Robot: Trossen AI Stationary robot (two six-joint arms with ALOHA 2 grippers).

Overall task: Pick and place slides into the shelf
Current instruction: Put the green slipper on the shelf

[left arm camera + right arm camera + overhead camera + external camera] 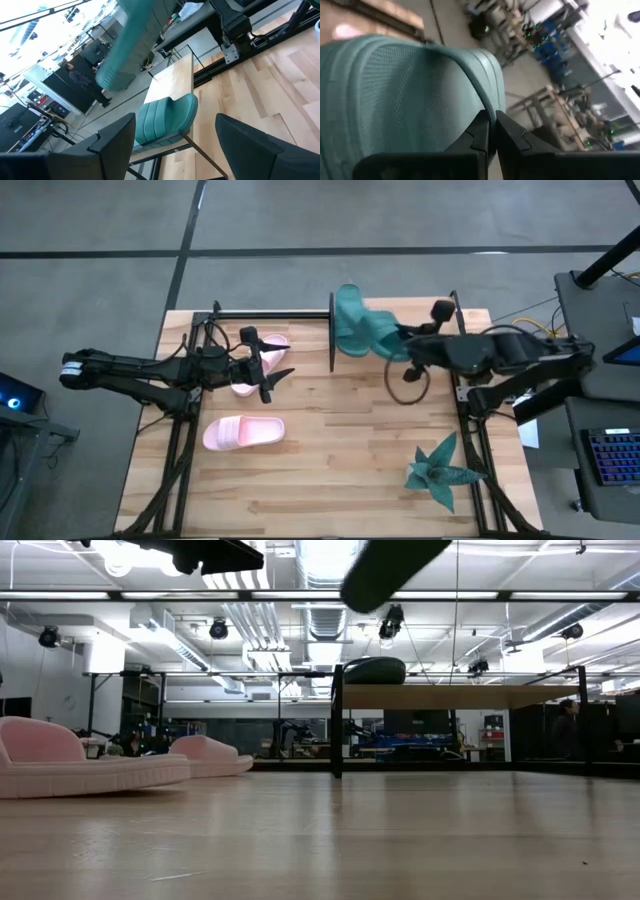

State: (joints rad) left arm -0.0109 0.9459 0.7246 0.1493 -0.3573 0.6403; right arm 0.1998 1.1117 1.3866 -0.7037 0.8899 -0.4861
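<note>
On the worktop [330,470] the shelf [400,320] already carries one teal slide [350,325], and the right gripper [400,340] has its fingers pinched on a second teal slide [385,335] above it, apparently to set it alongside. The left gripper [262,365] waits, fingers spread and empty, by the two pink slides [243,433] left to shelve.

We see open tabletop [340,450] at the middle. Two pink slides [244,432] lie left, a teal plant [440,472] right, the shelf [400,330] stands behind.
</note>
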